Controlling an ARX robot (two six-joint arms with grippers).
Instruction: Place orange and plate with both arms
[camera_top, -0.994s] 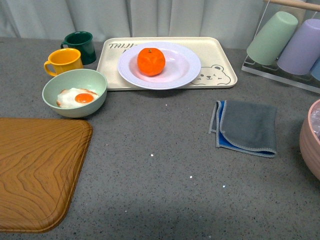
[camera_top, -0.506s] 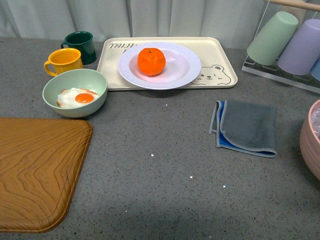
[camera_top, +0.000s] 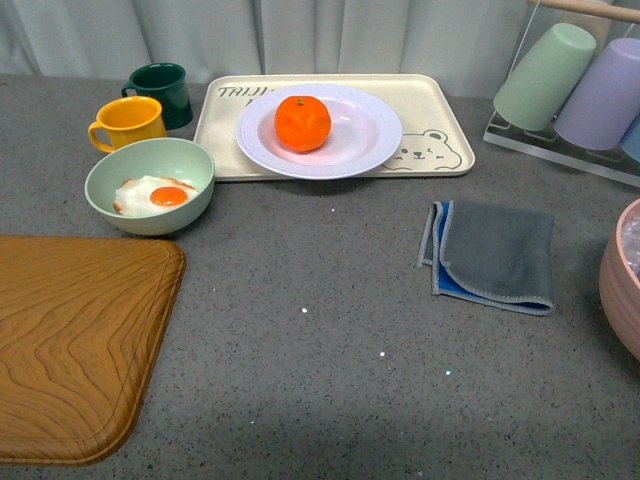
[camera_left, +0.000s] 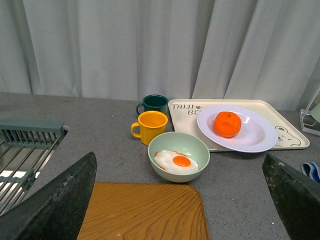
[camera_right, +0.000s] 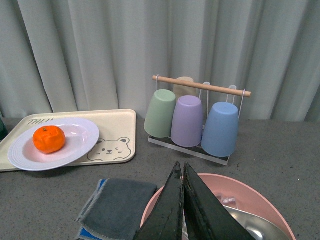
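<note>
The orange (camera_top: 302, 123) sits in the hollow of the plate (camera_top: 375, 135), a little left of its middle, and the plate rests on the beige bear tray (camera_top: 445, 150) at the far side of the table, overlapping the tray's near edge. The slight hollow keeps the fruit from rolling, so the placing looks done or nearly so.

Neither arm shows in the front view; both seem drawn back to the near side. The left gripper (camera_left: 180, 200) has its fingers wide apart, holding nothing, with the scene framed between them. The right gripper (camera_right: 183, 205) has its fingers pressed together, empty, above a pink bowl (camera_right: 260, 200) at the near right.

Left of the tray stand a green bowl with a fried egg (camera_top: 150, 185), a yellow mug (camera_top: 125, 122) and a dark green mug (camera_top: 163, 93). A wooden board (camera_top: 70, 350) lies near left, a folded grey cloth (camera_top: 495, 255) to the right, and a cup rack (camera_right: 192, 117) far right.
</note>
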